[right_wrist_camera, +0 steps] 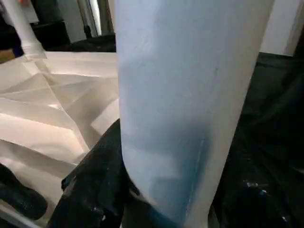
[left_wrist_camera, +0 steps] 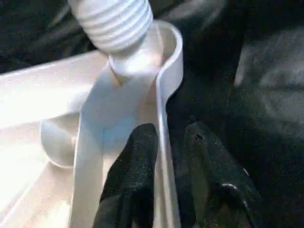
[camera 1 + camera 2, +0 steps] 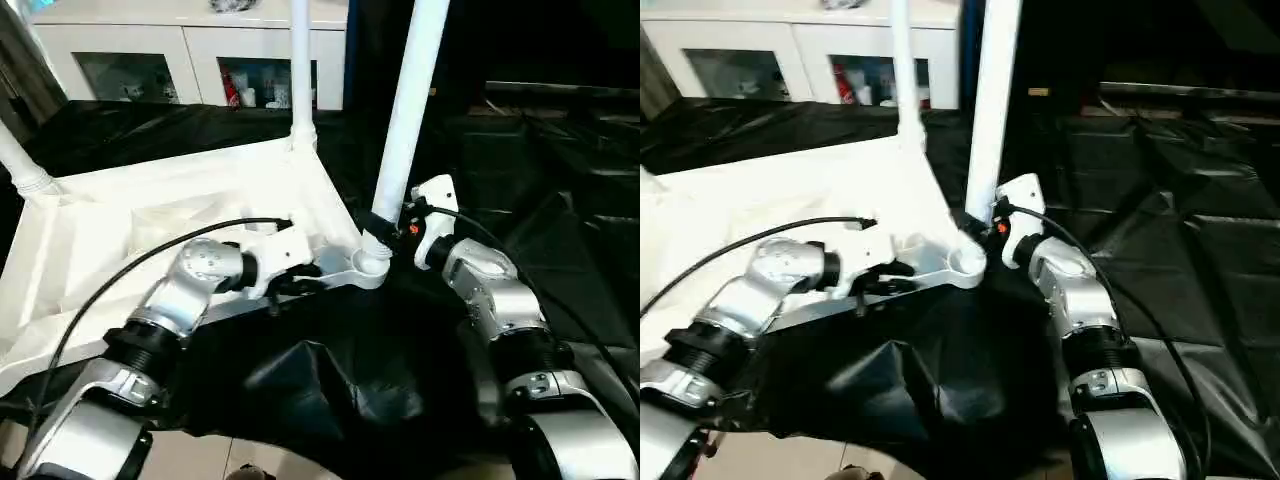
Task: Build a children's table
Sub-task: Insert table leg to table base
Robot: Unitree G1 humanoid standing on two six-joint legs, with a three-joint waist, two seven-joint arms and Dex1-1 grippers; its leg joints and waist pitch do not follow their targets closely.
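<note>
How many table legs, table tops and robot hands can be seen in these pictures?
White table legs: 3 (near leg, far leg, left leg)
White table tops: 1 (table top, lying underside up)
Robot hands: 2 (left hand, right hand)
Total: 6

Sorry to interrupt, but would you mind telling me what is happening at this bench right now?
The robot is assembling a white children's table. The table top lies upside down on black sheeting. The right end effector grips a leg whose threaded end sits at the near corner socket, not yet screwed in. The left end effector straddles the top's rim beside that socket. Two other legs already stand in their sockets.
</note>
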